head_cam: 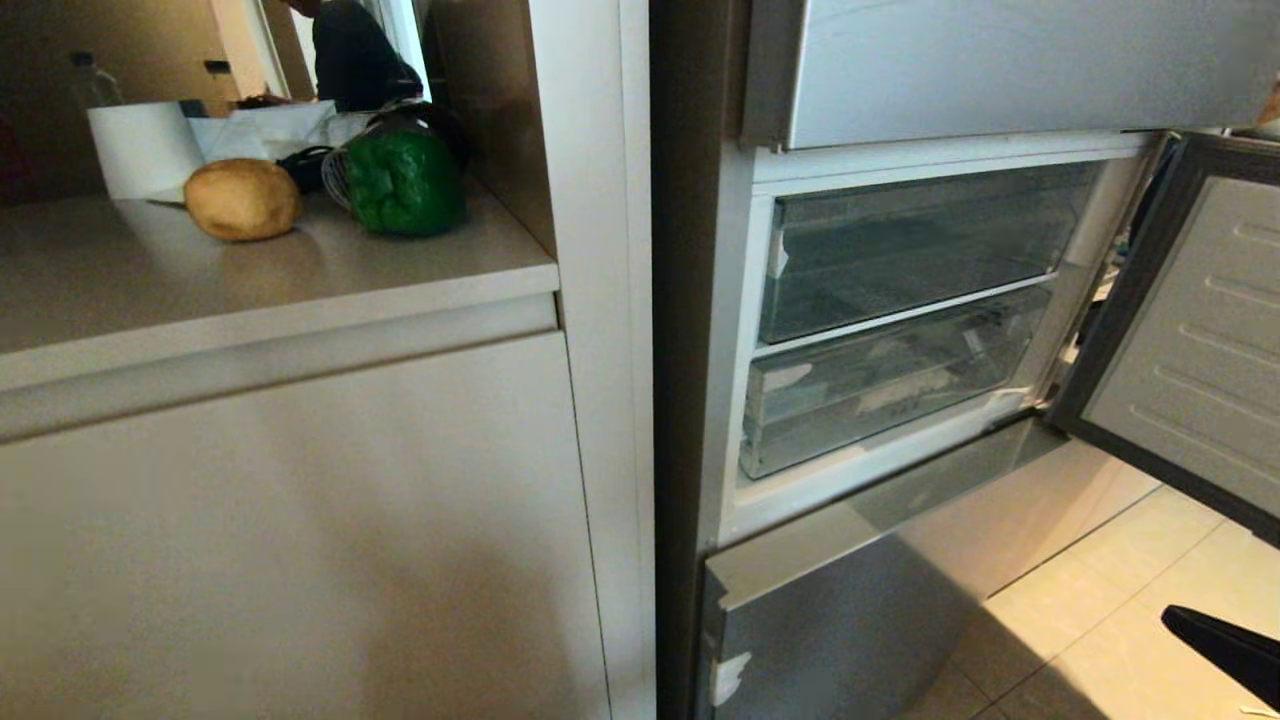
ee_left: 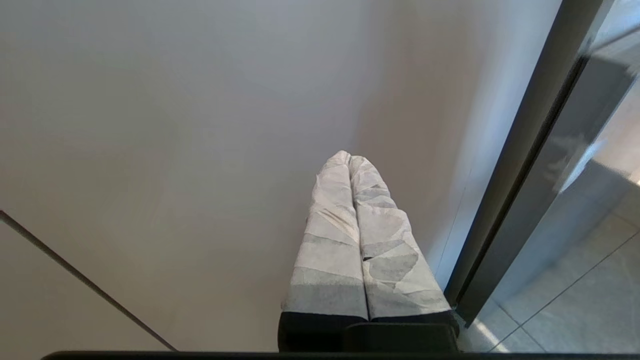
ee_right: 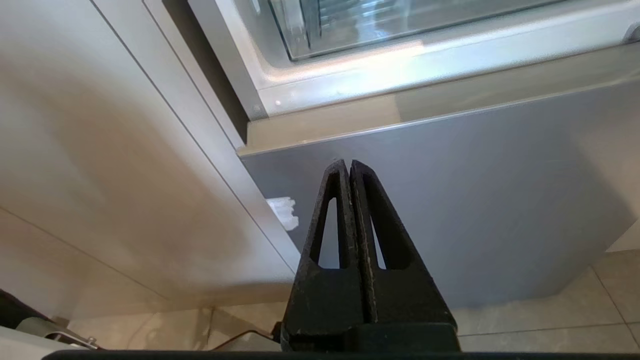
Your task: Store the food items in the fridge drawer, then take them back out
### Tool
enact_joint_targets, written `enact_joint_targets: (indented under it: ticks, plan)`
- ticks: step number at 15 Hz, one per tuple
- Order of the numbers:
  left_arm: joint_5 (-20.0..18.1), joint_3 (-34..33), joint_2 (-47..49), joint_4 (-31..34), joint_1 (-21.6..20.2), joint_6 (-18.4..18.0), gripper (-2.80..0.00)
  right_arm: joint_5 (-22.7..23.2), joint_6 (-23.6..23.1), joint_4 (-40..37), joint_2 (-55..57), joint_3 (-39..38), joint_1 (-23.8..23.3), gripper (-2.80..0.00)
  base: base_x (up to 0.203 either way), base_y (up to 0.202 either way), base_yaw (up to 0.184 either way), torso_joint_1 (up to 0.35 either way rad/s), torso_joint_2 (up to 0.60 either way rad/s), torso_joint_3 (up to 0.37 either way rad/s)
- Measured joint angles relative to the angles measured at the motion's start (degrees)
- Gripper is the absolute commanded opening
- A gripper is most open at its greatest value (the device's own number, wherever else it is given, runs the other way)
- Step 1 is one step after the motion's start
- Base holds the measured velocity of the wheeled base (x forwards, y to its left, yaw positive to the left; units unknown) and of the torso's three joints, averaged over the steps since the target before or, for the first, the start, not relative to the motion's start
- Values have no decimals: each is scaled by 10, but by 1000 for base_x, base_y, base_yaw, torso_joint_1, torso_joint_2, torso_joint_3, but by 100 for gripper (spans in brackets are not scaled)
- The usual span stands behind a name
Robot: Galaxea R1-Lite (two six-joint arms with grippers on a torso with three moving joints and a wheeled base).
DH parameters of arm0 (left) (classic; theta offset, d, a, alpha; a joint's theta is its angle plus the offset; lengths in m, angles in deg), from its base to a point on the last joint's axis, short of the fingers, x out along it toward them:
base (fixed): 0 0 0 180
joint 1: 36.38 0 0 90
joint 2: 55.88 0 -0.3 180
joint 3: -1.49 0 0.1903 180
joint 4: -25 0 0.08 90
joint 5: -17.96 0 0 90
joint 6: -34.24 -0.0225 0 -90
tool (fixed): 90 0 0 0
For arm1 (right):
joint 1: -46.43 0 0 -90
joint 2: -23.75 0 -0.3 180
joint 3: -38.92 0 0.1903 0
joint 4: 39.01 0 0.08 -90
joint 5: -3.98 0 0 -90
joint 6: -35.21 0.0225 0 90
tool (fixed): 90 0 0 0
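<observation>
- Right gripper (ee_right: 348, 165): black fingers pressed flat together, nothing between them. Tips point at the lowest grey fridge panel (ee_right: 475, 200), held off from it, above the tiled floor (ee_right: 550, 320).
- In the head view only a dark tip of the right arm (head_cam: 1225, 640) shows, low at the right over the floor tiles.
- Left gripper (ee_left: 350, 159): tape-wrapped fingers closed against each other, empty. It faces a plain pale cabinet front (ee_left: 175, 150), with the fridge's dark side edge (ee_left: 525, 165) just beside it.
- White tape scrap (ee_right: 284, 212) sticks to the left edge of the lowest panel, near the right gripper tips.
- Middle fridge door (head_cam: 1190, 350) stands swung open to the right, ribbed white inner liner showing.
- Behind it, two clear drawers are stacked: upper drawer (head_cam: 920, 245) and lower drawer (head_cam: 880, 385), both pushed in. No food seen inside; contents partly hidden by glare and frost.
- Tall upper door (head_cam: 1000, 70) is shut above the open compartment.
- Potato (head_cam: 242, 199) lies on the counter (head_cam: 250, 290), left of the fridge, well apart from both grippers.
- Green bell pepper (head_cam: 405, 182) stands on the same counter, just right of the potato, not touching it.
- White paper roll (head_cam: 140, 148) stands behind the potato; dark cabled object behind the pepper, not identifiable.
</observation>
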Motion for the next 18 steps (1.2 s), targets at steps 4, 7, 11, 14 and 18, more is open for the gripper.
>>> enact_joint_targets:
  ticks: [4, 7, 11, 14, 18]
  plan:
    - [1, 0, 0, 0, 0, 1, -280, 38, -28, 33, 32, 8, 0, -280, 0, 0, 0, -26, 75, 49]
    - [2, 0, 0, 0, 0, 3, -280, 76, -58, 108, 116, 11, 1, -280, 0, 0, 0, 0, 0, 0]
    - [3, 0, 0, 0, 0, 5, -280, 174, -82, 244, 283, 16, 2, -280, 0, 0, 0, 0, 0, 0]
    - [6, 0, 0, 0, 0, 28, -280, 318, -84, 311, 364, 38, 10, -280, 0, 0, 0, 0, 0, 0]
    - [10, 1, 0, -1, 0, 46, -280, 336, -55, 313, 412, 74, 69, -280, 0, 0, 0, 0, 0, 0]
